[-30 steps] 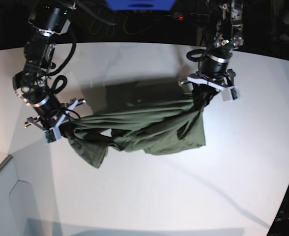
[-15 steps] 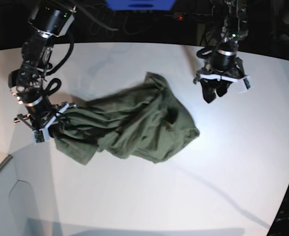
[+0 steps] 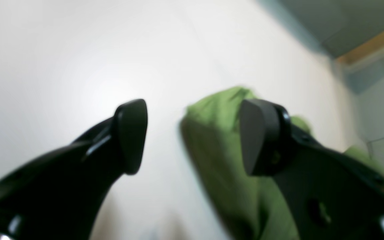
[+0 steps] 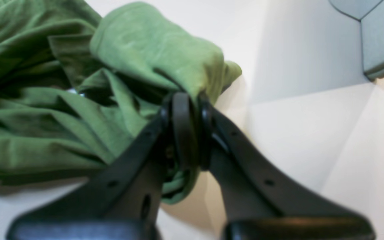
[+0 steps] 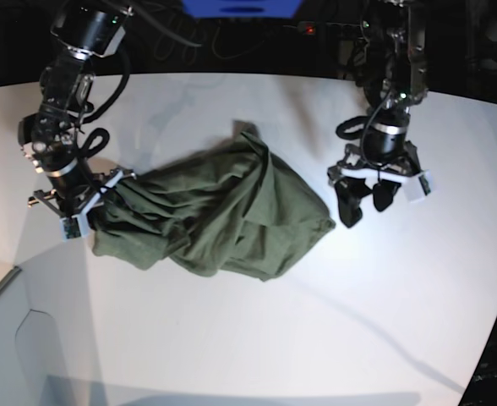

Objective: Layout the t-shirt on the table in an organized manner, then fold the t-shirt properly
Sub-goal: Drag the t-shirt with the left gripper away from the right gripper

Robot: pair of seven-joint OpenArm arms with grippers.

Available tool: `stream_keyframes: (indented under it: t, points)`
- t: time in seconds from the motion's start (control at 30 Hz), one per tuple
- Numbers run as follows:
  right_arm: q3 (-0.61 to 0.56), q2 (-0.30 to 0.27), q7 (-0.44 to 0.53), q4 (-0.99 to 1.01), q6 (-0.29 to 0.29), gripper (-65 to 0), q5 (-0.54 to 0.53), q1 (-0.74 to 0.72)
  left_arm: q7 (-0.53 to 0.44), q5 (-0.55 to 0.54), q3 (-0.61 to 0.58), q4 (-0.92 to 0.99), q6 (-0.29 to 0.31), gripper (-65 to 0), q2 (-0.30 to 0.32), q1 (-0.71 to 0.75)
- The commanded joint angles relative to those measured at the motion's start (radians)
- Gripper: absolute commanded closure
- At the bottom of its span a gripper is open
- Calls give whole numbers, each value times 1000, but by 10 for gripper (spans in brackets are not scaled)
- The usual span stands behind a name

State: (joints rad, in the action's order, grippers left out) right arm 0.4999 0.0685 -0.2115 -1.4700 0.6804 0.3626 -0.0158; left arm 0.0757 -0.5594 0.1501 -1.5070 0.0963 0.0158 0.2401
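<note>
The left gripper (image 5: 363,201) lets go: a second ago it was pinching the far right end of the t-shirt (image 5: 210,216), and now its jaws stand apart with nothing between them, hovering just right of the cloth. The shirt has dropped into a crumpled heap on the table (image 5: 257,338), left of centre. The right gripper (image 4: 185,133) is clamped on a bunched fold at the heap's left end. So the stretch is lost; laying it flat looks barely begun. The heap's long axis runs left to right, its angular free end pointing right toward the open gripper
</note>
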Motion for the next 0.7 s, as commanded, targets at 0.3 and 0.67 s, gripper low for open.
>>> stream_keyframes:
  t: [0.3, 0.67]
  points:
    - [0, -9, 27, -19, -9, 0, -14, -11, -17, -11, -82, 285, 1, -419, -12, -207]
    - [-2, -11, 27, -18, -9, 0, -12, 4, -18, -9, -82, 475, 4, -418, -18, -282]
